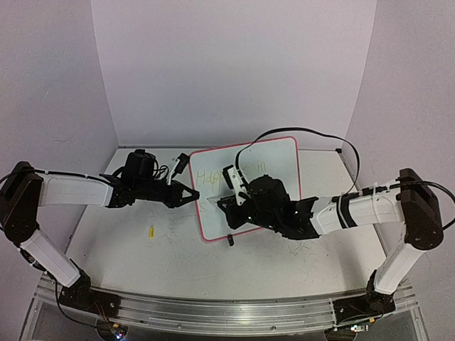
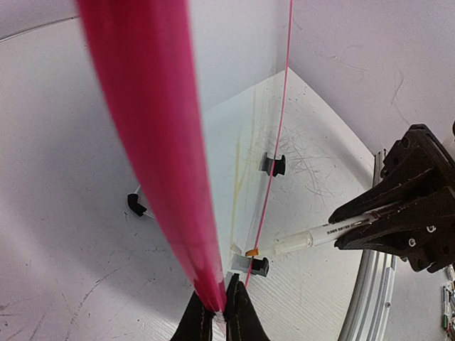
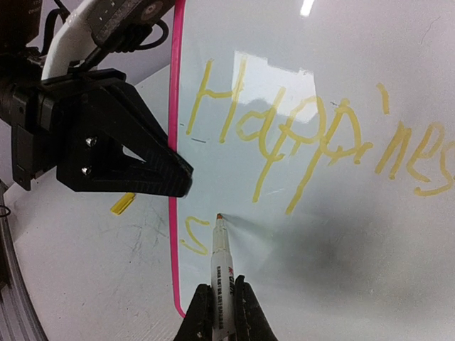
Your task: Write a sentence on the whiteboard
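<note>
**Marker tip at line 2**

The right tool [image 3: 220,316], clenched on a marker [image 3: 221,266], points it straight ahead at the whiteboard [image 3: 341,277]. Its tip sits just right of an "s" under the sentence [image 3: 313,135]. The left tool [image 2: 220,305] pinches the pink rim.

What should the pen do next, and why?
Probably draw the next letter beside the yellow s: the right gripper holds the marker with its tip at the whiteboard there, that line is barely begun, and the left gripper grips the rim.

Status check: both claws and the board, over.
Left claw shut on whiteboard rim. Right claw shut on marker. Sentence into second line. Nothing obstructing.
</note>
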